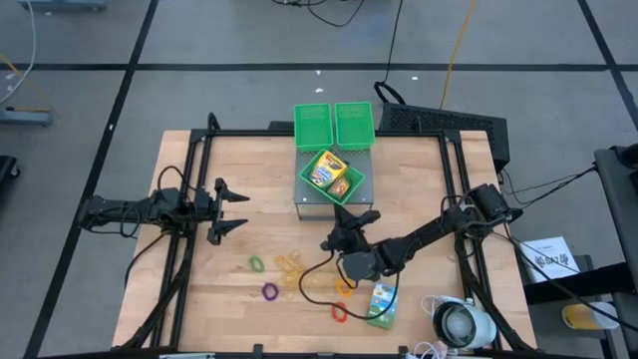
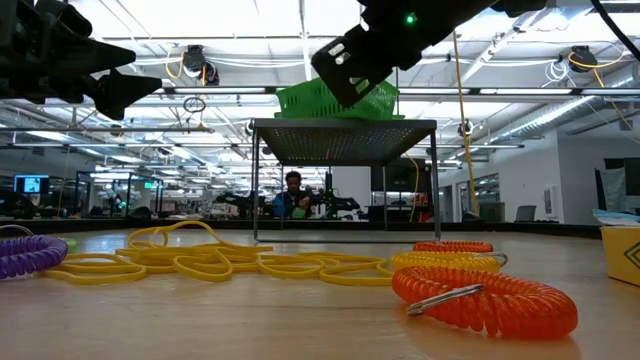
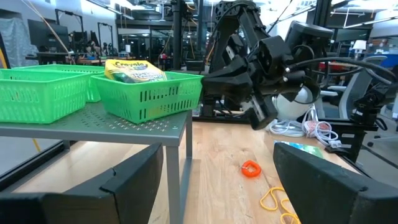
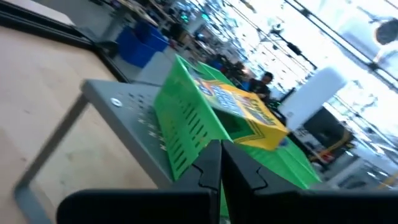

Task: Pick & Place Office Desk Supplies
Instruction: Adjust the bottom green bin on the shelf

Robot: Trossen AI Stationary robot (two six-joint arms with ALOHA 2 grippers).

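Supplies lie scattered on the worktop (image 1: 199, 299) from above: a tangle of tan rubber bands (image 1: 290, 267), a green ring (image 1: 256, 263), a purple ring (image 1: 269, 291), a red ring (image 1: 339, 312), a green-white packet (image 1: 382, 305); the crayon box (image 1: 329, 173) sits in the nearest green bin (image 1: 356, 191) on a grey stand. Right end effector (image 1: 350, 229) hovers just beside that stand, empty; left end effector (image 1: 229, 209) waits well apart, fingers spread. Low view: coiled red ring (image 2: 485, 296) and orange ring (image 2: 450, 259) look springy and light, likely to squash and roll; pinching across the coil wall seems safest. Rubber bands (image 2: 220, 262) are limp, loops snag easily, better taken at the thick knot. Left wrist view: own fingers released; crayon box (image 3: 134, 70) is stiff card, easy by its narrow sides. Right wrist view: fingers (image 4: 208, 171) clenched together, holding nothing, aimed at the bin.
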